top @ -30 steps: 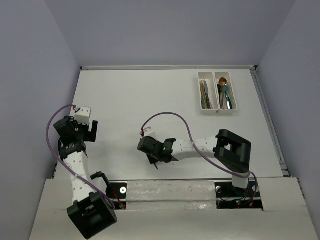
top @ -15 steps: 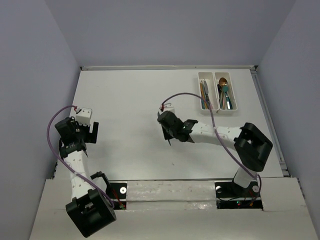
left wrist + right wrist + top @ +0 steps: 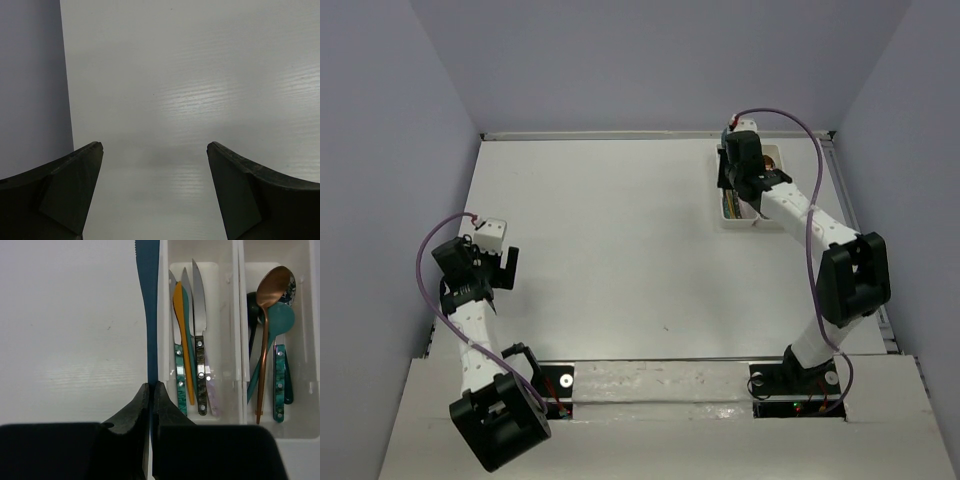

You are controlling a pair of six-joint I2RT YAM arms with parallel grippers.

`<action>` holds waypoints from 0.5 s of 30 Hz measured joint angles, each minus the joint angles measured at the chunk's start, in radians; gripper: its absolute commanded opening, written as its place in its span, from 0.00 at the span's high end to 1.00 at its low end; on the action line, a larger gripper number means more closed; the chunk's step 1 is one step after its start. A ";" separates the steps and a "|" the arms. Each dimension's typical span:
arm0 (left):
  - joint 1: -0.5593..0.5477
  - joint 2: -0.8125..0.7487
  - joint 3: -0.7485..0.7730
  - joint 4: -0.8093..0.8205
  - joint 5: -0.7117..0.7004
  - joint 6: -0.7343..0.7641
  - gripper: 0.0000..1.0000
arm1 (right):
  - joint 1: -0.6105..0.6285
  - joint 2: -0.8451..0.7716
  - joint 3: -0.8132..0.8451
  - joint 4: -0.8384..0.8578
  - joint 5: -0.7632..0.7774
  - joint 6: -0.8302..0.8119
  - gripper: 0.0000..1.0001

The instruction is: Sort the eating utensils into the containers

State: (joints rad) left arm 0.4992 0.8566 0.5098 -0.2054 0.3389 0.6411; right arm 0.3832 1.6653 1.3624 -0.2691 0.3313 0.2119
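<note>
By the containers, right fingers pinch a cropped blue knife; left fingers gape.

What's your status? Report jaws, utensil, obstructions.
Left gripper jaws open, empty. Right gripper jaws shut on blue knife. Blade alongside knife tray outer wall, not yet in. No obstruction seen.

right tool carried blue knife — over containers.

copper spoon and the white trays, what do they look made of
Copper spoon: likely metal with a polished copper-coloured finish; its bowl shows bright highlights. White trays: probably plastic, smooth and slightly glossy, judging by the thin moulded walls with rounded corners.
</note>
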 measured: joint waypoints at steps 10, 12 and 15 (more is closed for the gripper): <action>0.000 0.005 -0.042 0.029 -0.024 0.022 0.01 | -0.142 0.262 0.122 -0.043 -0.059 -0.067 1.00; 0.000 0.006 -0.050 0.034 -0.030 0.027 0.01 | -0.159 0.308 0.143 -0.046 -0.068 -0.072 1.00; 0.000 0.006 -0.060 0.043 -0.036 0.035 0.01 | -0.172 0.352 0.153 -0.068 -0.078 -0.087 0.84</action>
State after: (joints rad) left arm 0.4992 0.8631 0.4503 -0.1623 0.3027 0.6762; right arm 0.2108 2.0171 1.5158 -0.3370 0.2535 0.1253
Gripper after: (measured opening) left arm 0.989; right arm 0.039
